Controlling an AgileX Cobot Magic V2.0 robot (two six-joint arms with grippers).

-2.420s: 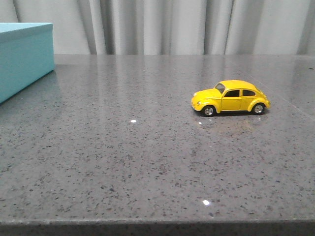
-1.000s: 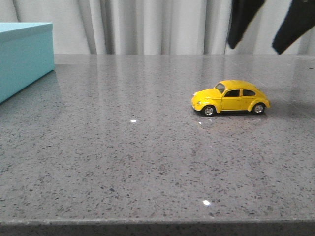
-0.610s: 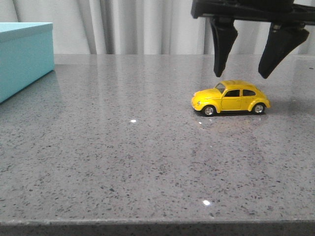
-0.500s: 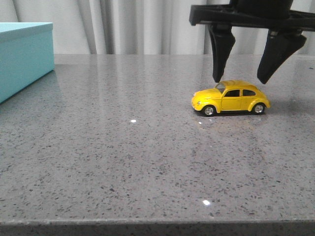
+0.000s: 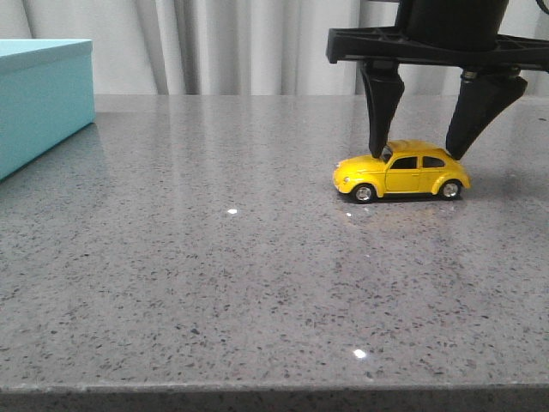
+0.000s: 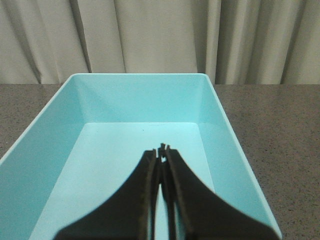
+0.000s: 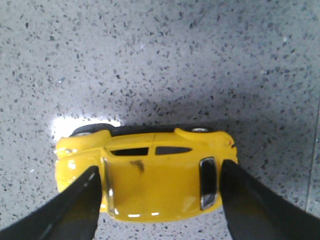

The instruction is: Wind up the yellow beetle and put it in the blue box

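The yellow beetle [image 5: 401,172] stands on its wheels on the grey speckled table, right of centre, nose pointing left. My right gripper [image 5: 414,154] is open just over it. One black finger is by the windscreen and the other by the rear window, with the tips at roof height. In the right wrist view the beetle [image 7: 155,175] lies between the two fingers [image 7: 75,210], with the gripper [image 7: 159,167] over its roof. The blue box [image 5: 43,103] stands at the far left. My left gripper [image 6: 162,149] is shut and empty, hovering over the open, empty box [image 6: 140,100].
Grey curtains hang behind the table [image 5: 214,283]. The table's front edge runs along the bottom of the front view. The box's walls [image 6: 225,130] surround the space under the left gripper.
My right gripper came down from above into view and lowered, open, over the beetle's roof. The beetle and the box have not moved.
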